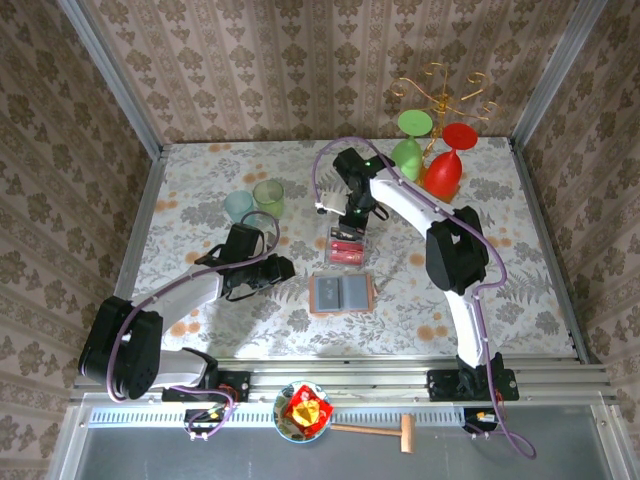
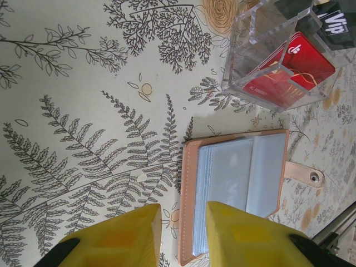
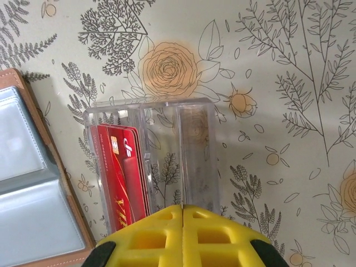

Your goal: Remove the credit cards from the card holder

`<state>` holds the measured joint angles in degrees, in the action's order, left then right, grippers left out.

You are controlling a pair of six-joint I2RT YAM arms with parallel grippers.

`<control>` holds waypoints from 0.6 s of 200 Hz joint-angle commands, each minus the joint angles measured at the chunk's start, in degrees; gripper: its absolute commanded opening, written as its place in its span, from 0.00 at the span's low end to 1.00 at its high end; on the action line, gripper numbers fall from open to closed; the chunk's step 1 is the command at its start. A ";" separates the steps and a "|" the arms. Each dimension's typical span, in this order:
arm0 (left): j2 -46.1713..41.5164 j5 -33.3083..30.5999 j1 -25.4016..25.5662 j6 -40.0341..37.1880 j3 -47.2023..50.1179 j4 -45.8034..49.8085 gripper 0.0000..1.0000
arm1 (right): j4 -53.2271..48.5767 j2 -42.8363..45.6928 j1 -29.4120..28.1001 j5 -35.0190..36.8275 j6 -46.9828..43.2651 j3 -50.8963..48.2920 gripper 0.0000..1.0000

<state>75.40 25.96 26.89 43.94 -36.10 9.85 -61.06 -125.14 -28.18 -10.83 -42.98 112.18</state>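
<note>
The card holder (image 1: 340, 293) lies open and flat on the floral table, salmon-brown outside with grey-blue pockets (image 2: 245, 172) (image 3: 28, 194). Red credit cards (image 1: 345, 257) (image 2: 289, 72) (image 3: 119, 172) stand in one slot of a clear acrylic box (image 1: 347, 240) (image 3: 194, 128) just beyond it. My right gripper (image 1: 352, 218) (image 3: 182, 208) hovers over the box's middle divider, jaws pressed together with nothing visible between them. My left gripper (image 1: 285, 268) (image 2: 183, 207) is open just short of the holder's left edge.
A teal cup (image 1: 240, 205) and a green cup (image 1: 268, 195) stand at the back left. A gold stand (image 1: 435, 95) with a green glass (image 1: 410, 150) and a red glass (image 1: 445, 172) is at the back right.
</note>
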 commanded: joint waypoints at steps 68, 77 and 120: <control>0.58 0.41 -0.35 0.88 -0.35 -0.80 0.28 | -15.83 -9.77 1.98 -8.38 -5.46 14.24 0.00; 0.63 0.41 -0.37 0.88 -0.38 -0.77 0.28 | -16.64 -10.30 1.99 -8.33 -5.88 15.08 0.00; 0.54 0.32 -0.40 0.95 -0.47 -0.66 0.28 | -17.19 -11.34 1.99 -7.27 -8.25 15.92 0.00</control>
<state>75.44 25.93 26.89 44.14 -36.10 9.85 -74.54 -135.02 -26.39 -17.39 -48.56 126.30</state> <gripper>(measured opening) 0.278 0.044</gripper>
